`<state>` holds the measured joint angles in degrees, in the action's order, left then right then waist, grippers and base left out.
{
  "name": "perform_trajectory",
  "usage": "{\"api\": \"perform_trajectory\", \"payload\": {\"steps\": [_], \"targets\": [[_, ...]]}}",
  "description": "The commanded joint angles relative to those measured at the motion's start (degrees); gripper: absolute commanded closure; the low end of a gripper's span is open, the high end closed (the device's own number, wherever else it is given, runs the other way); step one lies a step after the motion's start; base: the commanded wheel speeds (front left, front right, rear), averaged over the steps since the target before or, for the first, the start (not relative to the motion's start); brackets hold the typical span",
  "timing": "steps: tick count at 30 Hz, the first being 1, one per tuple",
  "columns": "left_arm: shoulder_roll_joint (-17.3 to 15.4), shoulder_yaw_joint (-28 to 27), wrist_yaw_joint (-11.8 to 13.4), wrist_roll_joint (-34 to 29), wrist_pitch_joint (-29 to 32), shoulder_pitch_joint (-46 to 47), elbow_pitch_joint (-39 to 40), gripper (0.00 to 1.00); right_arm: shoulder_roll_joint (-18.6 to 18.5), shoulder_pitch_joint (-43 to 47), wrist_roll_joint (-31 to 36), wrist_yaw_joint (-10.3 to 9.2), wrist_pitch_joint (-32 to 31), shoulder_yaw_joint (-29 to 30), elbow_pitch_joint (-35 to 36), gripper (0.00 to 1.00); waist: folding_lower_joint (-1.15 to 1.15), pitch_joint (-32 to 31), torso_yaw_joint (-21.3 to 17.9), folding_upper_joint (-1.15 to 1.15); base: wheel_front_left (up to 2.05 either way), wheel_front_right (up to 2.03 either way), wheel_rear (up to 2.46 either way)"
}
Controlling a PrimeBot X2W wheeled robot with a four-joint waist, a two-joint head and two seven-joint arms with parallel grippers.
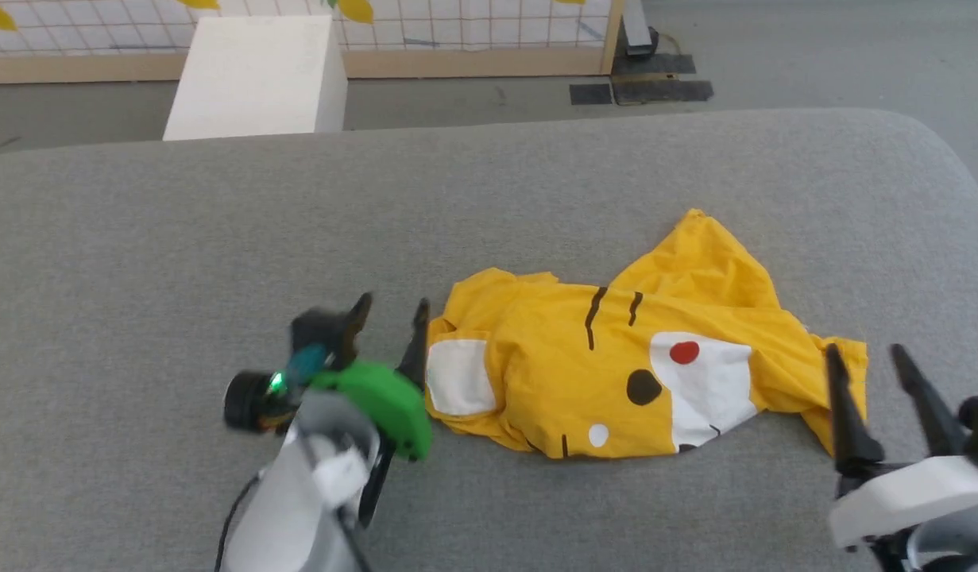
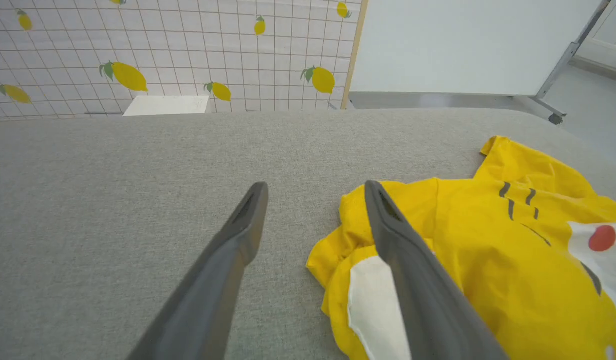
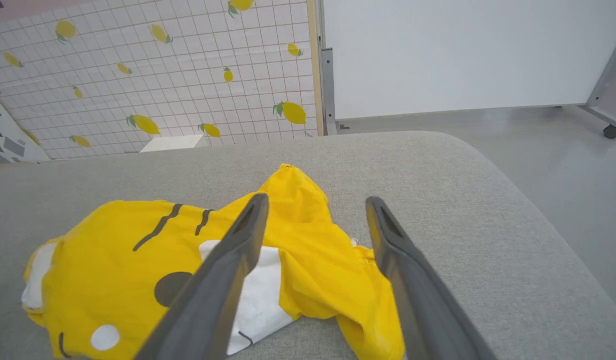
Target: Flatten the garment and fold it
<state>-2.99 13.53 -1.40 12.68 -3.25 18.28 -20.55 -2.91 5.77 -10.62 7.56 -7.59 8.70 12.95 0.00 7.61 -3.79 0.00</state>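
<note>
Flattening pending: crumpled yellow-orange cartoon-face T-shirt (image 1: 616,373) lies on grey fabric surface (image 1: 218,230), left gripper (image 1: 393,302) and right gripper (image 1: 863,349) at its ends, both spread and empty; next likely needs pinching opposite edges, pulling outward.

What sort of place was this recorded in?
Probably a staged lab or studio: a lemon-print tiled backdrop, a white board on a wheeled stand, and the garment lying on a grey padded surface.
</note>
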Motion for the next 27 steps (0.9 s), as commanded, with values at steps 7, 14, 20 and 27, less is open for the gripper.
{"api": "perform_trajectory", "payload": {"steps": [7, 14, 20, 27], "targets": [[-1.7, 5.5, -3.1, -3.4, 18.3, 12.0, -12.5, 0.0, 0.0, -3.3, -1.4, -0.08, 2.5, -6.2, -4.2, 0.0, 0.0, 2.8, -2.4, 0.0, 0.0, 0.0, 0.0], [-3.0, 10.0, -5.4, -1.9, 37.6, 14.6, -19.3, 0.18, 0.0, -4.3, -1.8, -0.08, 2.9, -7.7, -5.7, 0.0, 0.0, 4.0, -2.7, 0.0, 0.0, 0.0, 0.0], [-4.3, 10.3, -5.6, 2.5, 32.1, 13.7, -12.1, 1.0, 0.0, -4.6, -2.0, -0.08, 2.8, -8.0, -6.6, 0.0, 0.0, 3.6, -1.3, 0.0, 0.0, 0.0, 0.0], [-4.3, -0.5, 4.8, 5.7, 11.3, 7.4, -2.8, 1.0, 0.0, -4.6, -2.0, -0.08, 2.6, -8.0, -7.1, 0.0, 0.0, 1.2, 2.2, 0.0, 0.0, 0.0, 0.0]]}}
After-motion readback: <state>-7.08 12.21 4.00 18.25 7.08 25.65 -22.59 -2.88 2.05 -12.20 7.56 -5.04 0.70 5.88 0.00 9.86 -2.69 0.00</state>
